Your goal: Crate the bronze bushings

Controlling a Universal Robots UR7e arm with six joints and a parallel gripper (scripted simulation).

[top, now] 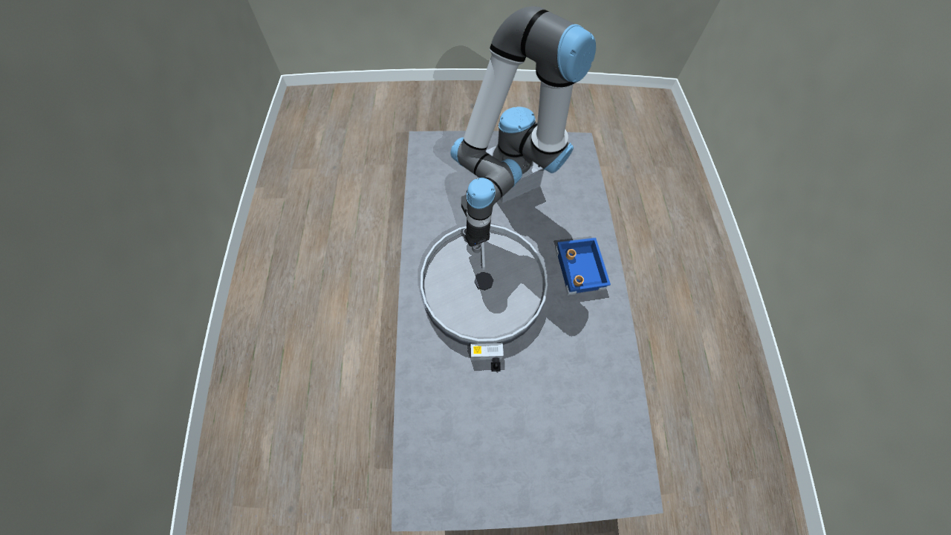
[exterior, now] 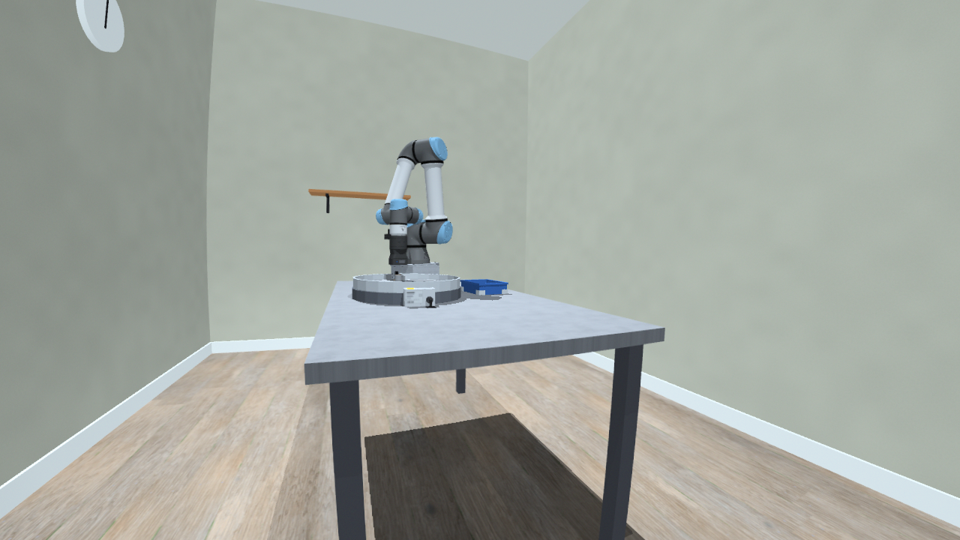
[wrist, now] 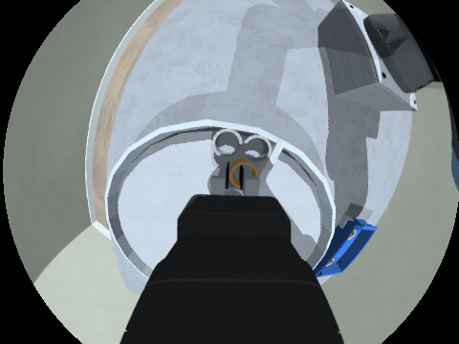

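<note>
The room is evenly and moderately lit, with the walls left dull in the top view. Hard-edged shadows are cast across the tabletop (top: 525, 426) (exterior: 469, 328) (wrist: 191, 62), and a dark one is thrown on the floor (top: 319, 299) (exterior: 201, 416) beneath it. Straight edges are bowed by the lens, most strongly in the wrist view, whose corners are blacked out.
</note>
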